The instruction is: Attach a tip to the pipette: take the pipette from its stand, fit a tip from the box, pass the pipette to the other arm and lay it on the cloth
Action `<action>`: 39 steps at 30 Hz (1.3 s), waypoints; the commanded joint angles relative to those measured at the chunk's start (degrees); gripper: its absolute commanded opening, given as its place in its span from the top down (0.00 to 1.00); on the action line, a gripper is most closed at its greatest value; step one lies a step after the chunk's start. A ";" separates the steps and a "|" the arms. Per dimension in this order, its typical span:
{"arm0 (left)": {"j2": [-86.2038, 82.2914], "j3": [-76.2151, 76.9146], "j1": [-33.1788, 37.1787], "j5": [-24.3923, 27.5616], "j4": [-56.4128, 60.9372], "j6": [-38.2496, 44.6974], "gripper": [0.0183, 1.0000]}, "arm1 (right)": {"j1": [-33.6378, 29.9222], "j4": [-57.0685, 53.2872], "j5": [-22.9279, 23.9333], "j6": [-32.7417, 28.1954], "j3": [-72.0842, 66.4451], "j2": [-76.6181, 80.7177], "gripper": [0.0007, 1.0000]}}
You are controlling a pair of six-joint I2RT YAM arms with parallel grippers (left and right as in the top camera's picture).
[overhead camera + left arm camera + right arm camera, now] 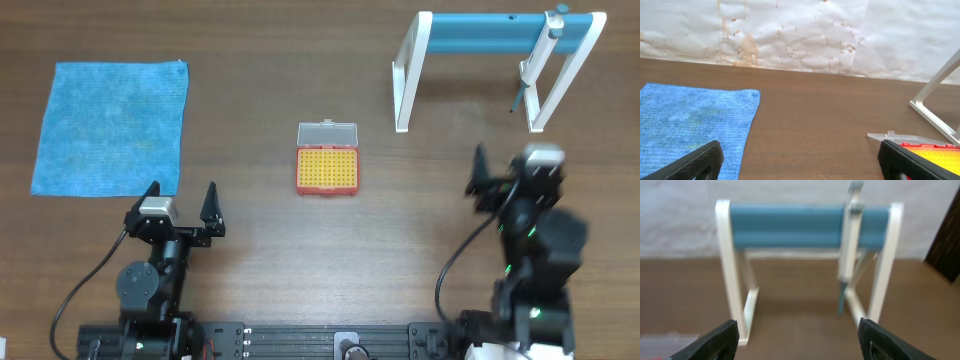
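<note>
Just a slim white pipette (849,250)

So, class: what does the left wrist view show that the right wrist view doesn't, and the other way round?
Left wrist, not right: the cloth and a clear sight of the box; a pale blur at the right wrist view's edge may be it too. Right wrist, not left: the pipette, hanging from the blue bar of the stand. Both: the stand, just a leg in the left wrist view, the table and the wall.
</note>
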 commanded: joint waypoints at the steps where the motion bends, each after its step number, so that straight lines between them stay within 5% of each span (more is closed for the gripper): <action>1: -0.42 -0.09 -0.22 0.26 -0.37 0.83 0.00 | -6.47 -8.35 -8.13 -10.27 18.36 12.61 0.21; 3: -0.42 -0.09 -0.22 0.26 -0.37 0.83 0.00 | -12.20 -8.24 -19.67 -15.02 22.95 19.12 0.21; 6: -0.42 -0.09 -0.22 0.26 -0.37 0.83 0.00 | -19.93 -4.59 -29.38 -15.19 23.10 26.86 0.21; 13: -0.42 -0.09 -0.22 0.26 -0.37 0.83 0.00 | -23.96 6.80 -29.79 -12.63 23.10 42.60 0.21; 33: -0.42 -0.09 -0.22 0.26 -0.37 0.83 0.00 | -17.27 32.06 -27.50 -4.98 23.10 62.82 0.22; 39: -0.42 -0.09 -0.22 0.26 -0.37 0.83 0.00 | -17.16 32.11 -25.79 -4.74 23.10 62.88 0.39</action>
